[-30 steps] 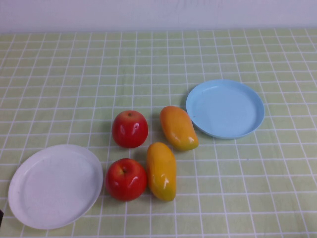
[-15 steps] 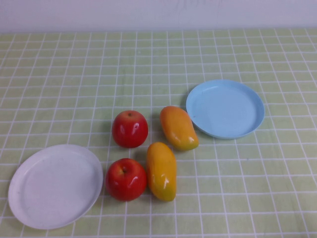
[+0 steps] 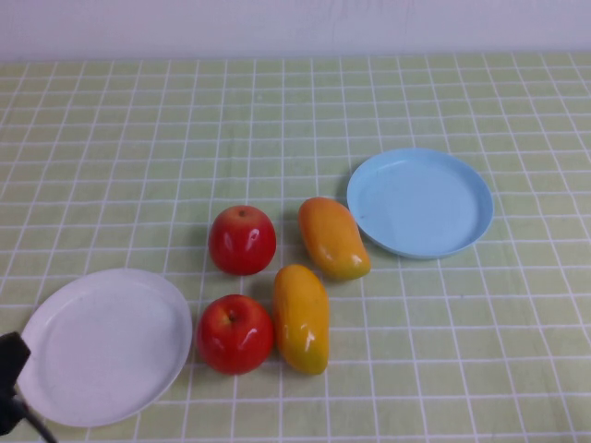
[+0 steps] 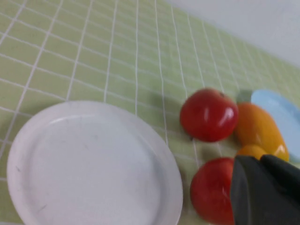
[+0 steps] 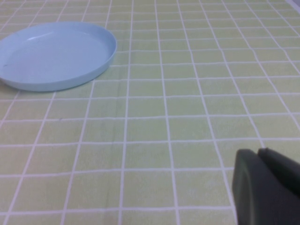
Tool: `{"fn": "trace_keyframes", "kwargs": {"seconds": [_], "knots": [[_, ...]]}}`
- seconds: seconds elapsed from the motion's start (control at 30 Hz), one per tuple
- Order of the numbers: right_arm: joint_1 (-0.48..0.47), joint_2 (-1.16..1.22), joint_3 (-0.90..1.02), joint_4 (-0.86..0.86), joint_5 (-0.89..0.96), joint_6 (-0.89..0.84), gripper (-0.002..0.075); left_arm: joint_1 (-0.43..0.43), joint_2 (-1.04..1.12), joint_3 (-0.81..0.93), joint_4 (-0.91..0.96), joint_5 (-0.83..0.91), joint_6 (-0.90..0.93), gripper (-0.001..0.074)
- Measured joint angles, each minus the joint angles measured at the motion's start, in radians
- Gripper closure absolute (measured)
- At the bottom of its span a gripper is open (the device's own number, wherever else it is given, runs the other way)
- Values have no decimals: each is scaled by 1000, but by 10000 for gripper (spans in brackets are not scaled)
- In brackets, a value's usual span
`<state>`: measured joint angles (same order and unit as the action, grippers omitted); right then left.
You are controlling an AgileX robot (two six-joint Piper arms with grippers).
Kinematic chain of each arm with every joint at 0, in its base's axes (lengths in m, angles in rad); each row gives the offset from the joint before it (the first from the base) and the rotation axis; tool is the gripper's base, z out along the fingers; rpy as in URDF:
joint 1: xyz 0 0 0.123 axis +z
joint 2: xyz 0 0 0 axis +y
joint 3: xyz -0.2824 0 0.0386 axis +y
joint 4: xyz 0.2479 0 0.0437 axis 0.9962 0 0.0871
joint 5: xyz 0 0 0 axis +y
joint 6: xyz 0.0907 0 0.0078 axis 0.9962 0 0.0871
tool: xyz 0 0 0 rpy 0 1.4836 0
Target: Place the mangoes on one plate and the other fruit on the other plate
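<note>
Left gripper (image 3: 11, 369) beside white plate (image 3: 102, 346), right gripper (image 5: 267, 187) apparently over bare cloth

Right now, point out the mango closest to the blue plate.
The far mango: it lies just beside the light blue plate, while the near mango sits closer to the robot, next to an apple.

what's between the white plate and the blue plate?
High view: both apples and both mangoes lie between the white plate and blue plate, all on the checked cloth.
</note>
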<state>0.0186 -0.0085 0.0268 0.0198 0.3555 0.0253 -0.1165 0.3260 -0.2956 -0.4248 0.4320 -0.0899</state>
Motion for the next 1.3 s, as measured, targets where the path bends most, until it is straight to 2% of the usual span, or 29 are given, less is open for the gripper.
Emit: {"fn": "trace_keyframes", "kwargs": {"seconds": [0.3,0.4,0.53,0.93,1.1,1.2,1.3], "knots": [[0,0,0,0,0,0,742,0,427,-378,2,468,325,736],[0,0,0,0,0,0,742,0,556,-456,4,548,396,736],[0,0,0,0,0,0,743,-24,704,-521,27,572,457,736],[0,0,0,0,0,0,742,-423,1036,-747,218,574,430,736],[0,0,0,0,0,0,743,-516,1102,-830,286,576,439,729],[0,0,0,0,0,0,742,-523,1139,-860,305,605,470,658],[0,0,0,0,0,0,742,-523,1175,-881,319,632,479,473]]}}
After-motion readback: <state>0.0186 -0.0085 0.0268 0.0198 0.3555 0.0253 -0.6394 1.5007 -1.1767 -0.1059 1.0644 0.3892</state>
